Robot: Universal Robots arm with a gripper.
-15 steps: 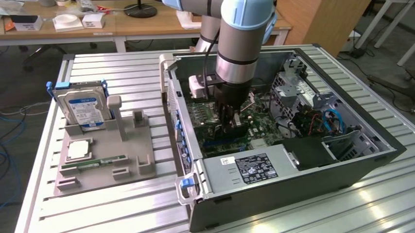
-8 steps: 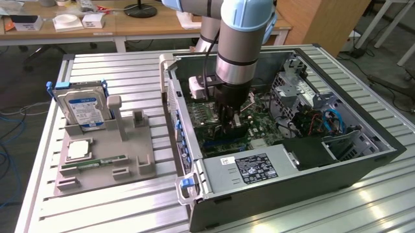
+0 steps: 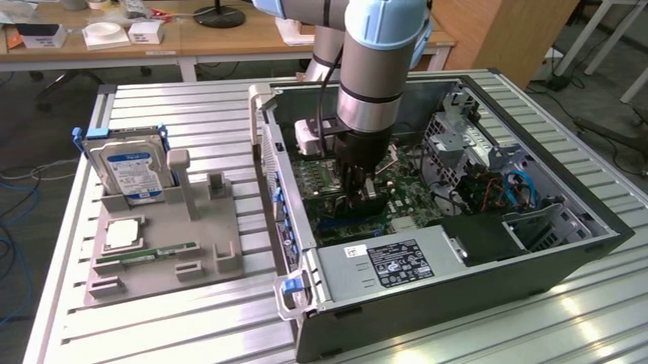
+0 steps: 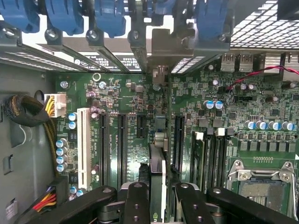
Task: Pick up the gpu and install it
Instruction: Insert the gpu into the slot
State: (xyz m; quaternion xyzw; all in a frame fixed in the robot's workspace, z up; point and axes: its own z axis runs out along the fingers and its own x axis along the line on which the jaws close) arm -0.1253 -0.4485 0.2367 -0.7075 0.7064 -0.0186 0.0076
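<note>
Dark gpu point(image 4: 156, 161) clamped edge-on in my claw point(image 4: 161, 189), low inside the open computer case point(image 3: 567, 254).

I read this as the install step. At the centre of the exterior view the arm point(image 3: 369, 83) reaches straight down into the case. In the wrist view the card is pinched between both fingers point(image 4: 136, 200), standing upright over the green motherboard point(image 4: 261, 93) among the long black slots point(image 4: 178, 140). I cannot tell whether its edge touches a slot yet, nor which one lies beneath it. Seating it calls for the edge square over one slot and a straight, even press.
</note>
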